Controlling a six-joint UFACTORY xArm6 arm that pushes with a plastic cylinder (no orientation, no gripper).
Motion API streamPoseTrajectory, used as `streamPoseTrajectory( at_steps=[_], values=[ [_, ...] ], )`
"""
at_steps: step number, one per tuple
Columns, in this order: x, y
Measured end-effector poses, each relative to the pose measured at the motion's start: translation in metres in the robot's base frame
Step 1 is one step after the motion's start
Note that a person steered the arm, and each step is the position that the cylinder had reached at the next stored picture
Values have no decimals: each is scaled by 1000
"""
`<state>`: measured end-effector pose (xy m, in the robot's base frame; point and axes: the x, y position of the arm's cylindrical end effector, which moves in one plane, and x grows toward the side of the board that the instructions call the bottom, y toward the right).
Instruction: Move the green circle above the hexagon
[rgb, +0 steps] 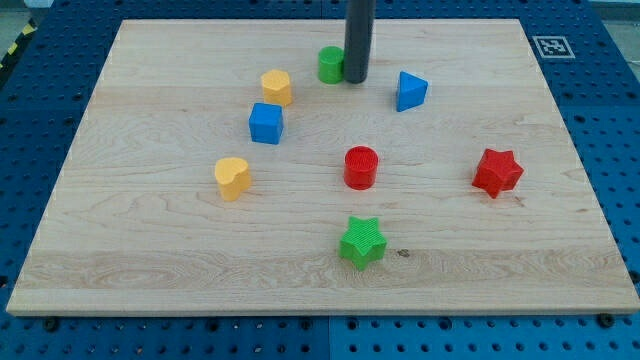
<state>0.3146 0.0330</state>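
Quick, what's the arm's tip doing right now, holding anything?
My tip: a plain rod, holding nothing, touching the right side of the green circle, with the yellow hexagon further left.

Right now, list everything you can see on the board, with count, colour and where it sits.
green circle: one, green, top centre, touching my tip's left side
yellow hexagon: one, yellow, left of the green circle
blue cube: one, blue, just below the hexagon
yellow heart: one, yellow, left of centre
red cylinder: one, red, centre
blue triangle: one, blue, right of my tip
red star: one, red, the view's right
green star: one, green, bottom centre
wooden board: one, light wood
my tip: one, dark rod
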Motion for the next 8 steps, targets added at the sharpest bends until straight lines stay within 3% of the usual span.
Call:
streamPoseTrajectory(
  at_steps=[2, 6, 8],
  values=[
    [6, -2],
    [-29, -1],
    [-29, -45]
  ],
)
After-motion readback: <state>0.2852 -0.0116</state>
